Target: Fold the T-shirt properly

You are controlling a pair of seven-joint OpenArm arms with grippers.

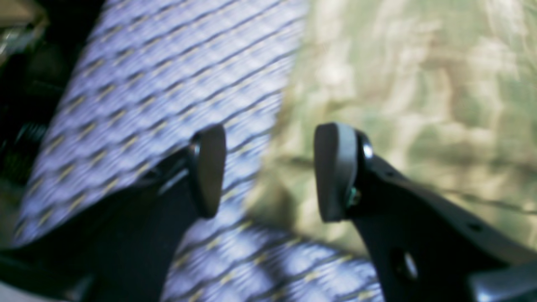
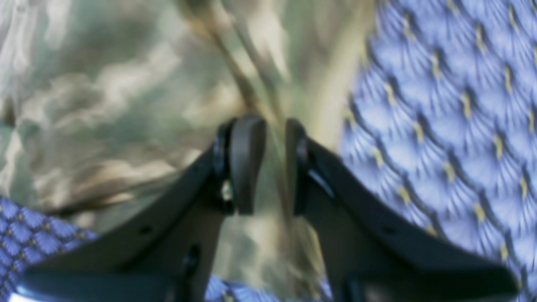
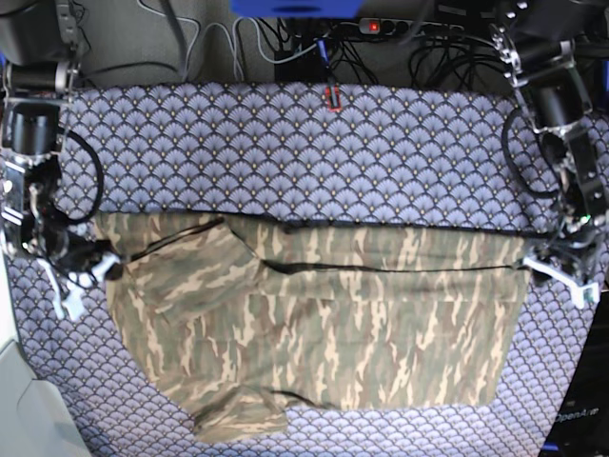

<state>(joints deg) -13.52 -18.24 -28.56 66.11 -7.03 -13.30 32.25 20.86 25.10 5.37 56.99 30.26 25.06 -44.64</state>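
Note:
The camouflage T-shirt [image 3: 333, 333] lies spread across the table, with its upper part folded down along a dark crease. My right gripper [image 2: 270, 163] is partly open and empty, above the T-shirt's fabric [image 2: 105, 105]. In the base view it sits at the shirt's left edge by the sleeve [image 3: 95, 267]. My left gripper [image 1: 272, 172] is open and empty. It hovers over the T-shirt's edge [image 1: 419, 84], where the fabric meets the cloth. In the base view it is at the shirt's right edge [image 3: 559, 271].
The purple scale-patterned tablecloth [image 3: 285, 152] covers the whole table and shows in both wrist views [image 1: 168, 63] [image 2: 440, 105]. Cables and a power strip [image 3: 381, 27] lie behind the table's far edge. The arm bases stand at the two far corners.

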